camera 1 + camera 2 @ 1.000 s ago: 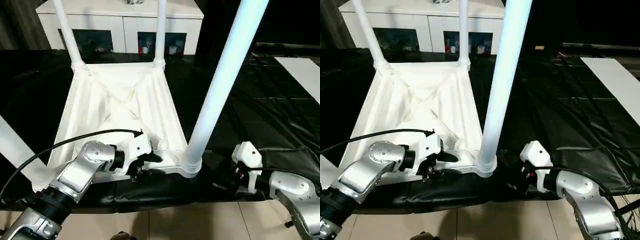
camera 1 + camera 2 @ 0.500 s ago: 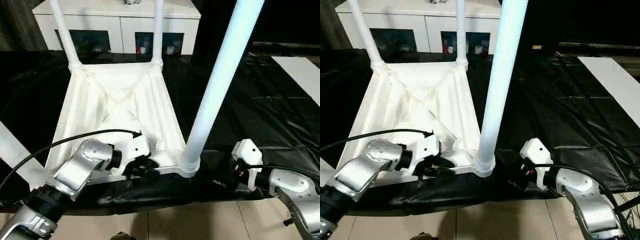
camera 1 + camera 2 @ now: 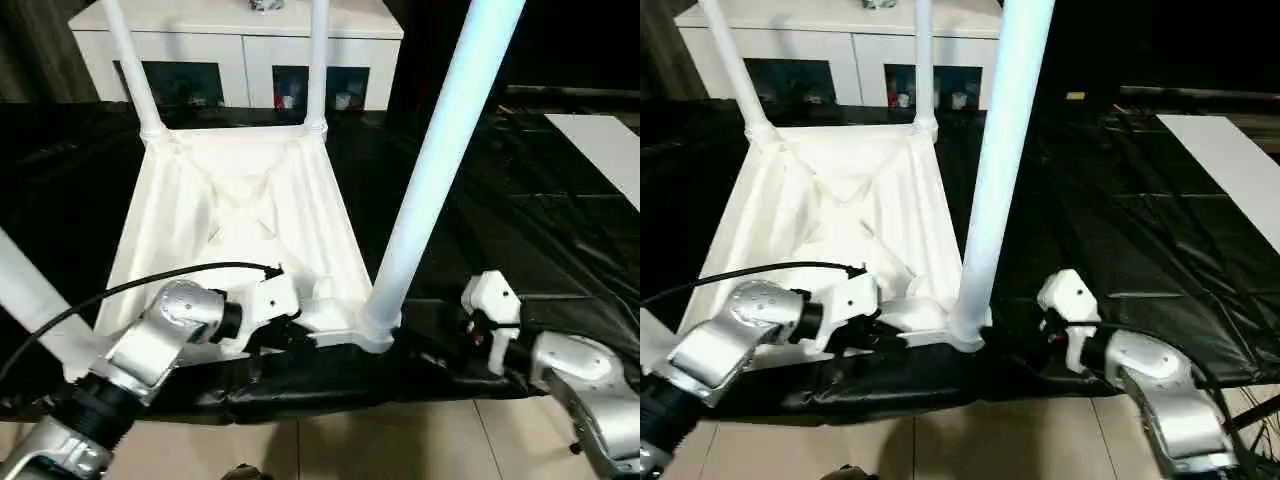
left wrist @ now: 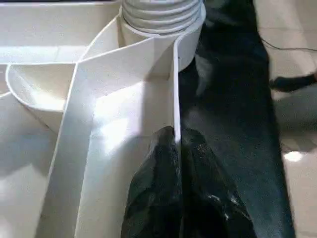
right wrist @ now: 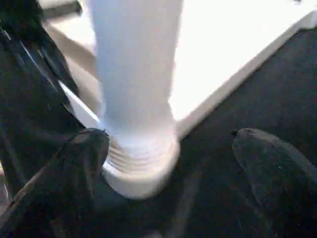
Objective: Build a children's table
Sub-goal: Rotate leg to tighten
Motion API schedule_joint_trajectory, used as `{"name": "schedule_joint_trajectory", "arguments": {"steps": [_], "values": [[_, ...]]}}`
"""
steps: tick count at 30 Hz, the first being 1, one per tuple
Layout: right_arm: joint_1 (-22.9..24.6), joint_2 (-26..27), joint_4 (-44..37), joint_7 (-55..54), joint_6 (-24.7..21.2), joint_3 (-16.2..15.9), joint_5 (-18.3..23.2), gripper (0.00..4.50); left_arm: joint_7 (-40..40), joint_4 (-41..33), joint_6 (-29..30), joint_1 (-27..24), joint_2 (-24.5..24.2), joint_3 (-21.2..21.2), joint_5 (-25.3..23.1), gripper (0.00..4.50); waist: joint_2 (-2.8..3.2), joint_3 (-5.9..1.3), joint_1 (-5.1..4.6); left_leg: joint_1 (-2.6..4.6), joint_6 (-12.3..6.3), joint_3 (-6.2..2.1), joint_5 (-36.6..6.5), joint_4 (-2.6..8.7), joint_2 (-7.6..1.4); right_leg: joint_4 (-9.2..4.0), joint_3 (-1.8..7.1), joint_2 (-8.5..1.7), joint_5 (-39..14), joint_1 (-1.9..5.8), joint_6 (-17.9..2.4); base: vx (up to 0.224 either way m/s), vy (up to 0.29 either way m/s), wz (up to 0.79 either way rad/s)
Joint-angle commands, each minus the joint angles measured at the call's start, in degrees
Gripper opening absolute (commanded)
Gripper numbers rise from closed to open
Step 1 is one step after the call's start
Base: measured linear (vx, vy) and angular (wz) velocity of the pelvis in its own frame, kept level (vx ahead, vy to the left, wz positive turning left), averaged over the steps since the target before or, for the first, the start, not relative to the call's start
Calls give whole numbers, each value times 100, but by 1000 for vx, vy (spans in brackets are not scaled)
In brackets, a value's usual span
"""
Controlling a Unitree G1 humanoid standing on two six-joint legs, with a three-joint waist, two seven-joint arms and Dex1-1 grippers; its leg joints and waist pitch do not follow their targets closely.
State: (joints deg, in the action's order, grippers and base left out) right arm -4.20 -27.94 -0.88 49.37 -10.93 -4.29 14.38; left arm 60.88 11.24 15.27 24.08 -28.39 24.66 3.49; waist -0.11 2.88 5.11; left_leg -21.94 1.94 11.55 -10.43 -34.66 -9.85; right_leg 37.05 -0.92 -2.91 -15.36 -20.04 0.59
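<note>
Left gripper (image 4: 178,148): black fingers pinched together on the thin near rim wall of the tabletop (image 3: 240,215), one finger on each side of the wall. The grip sits just beside the near right corner socket. Silver left forearm (image 3: 150,345) reaches in from the lower left, with a black cable (image 3: 130,285) arching over it.

Right gripper (image 5: 171,163): fingers spread wide apart, nothing between them touched. They stand either side of the base of the near leg (image 3: 430,170), close to its ribbed collar; contact with the leg cannot be told. Right wrist housing (image 3: 490,300) is just to the right of that corner.

Tabletop lies upside down on a black sheet (image 3: 520,210), ribbed underside facing up. Near leg stands upright in the near right socket. Two far legs (image 3: 135,70) and (image 3: 318,60) stand in the far corner sockets. A fourth leg (image 3: 30,300) rises at the near left corner.

Behind the tabletop: white cabinet (image 3: 240,45) with dark glass doors. Beige tiled floor (image 3: 400,440) lies below the near edge of the sheet.
</note>
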Motion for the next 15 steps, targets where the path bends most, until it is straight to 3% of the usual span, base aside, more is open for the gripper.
{"name": "schedule_joint_trajectory", "arguments": {"steps": [1,2,4,15], "values": [[-31,-73,48,157,-34,94,146,450,-332,226,44,29,55,-172,-12,6,-86,-266,16,147,-166,-225,-1160,459,-403,-544,244,-565,-649,43,-1213,0,0,0],[-51,-98,69,242,-16,62,154,450,-286,229,42,59,85,-153,13,6,-123,-267,3,109,-200,-228,-1080,461,-397,-531,237,-562,-552,69,-1192,0,0,0],[-177,-154,197,442,13,-45,137,450,-85,167,60,132,155,-103,131,6,-100,-288,14,131,-264,-221,-970,438,-397,-515,232,-567,-378,55,-1197,0,0,0],[-943,-26,1174,701,194,-310,-97,450,266,201,5,263,255,19,115,6,-122,-332,33,98,-531,-187,-506,370,-370,-425,204,-542,432,68,-1429,0,0,0]]}}
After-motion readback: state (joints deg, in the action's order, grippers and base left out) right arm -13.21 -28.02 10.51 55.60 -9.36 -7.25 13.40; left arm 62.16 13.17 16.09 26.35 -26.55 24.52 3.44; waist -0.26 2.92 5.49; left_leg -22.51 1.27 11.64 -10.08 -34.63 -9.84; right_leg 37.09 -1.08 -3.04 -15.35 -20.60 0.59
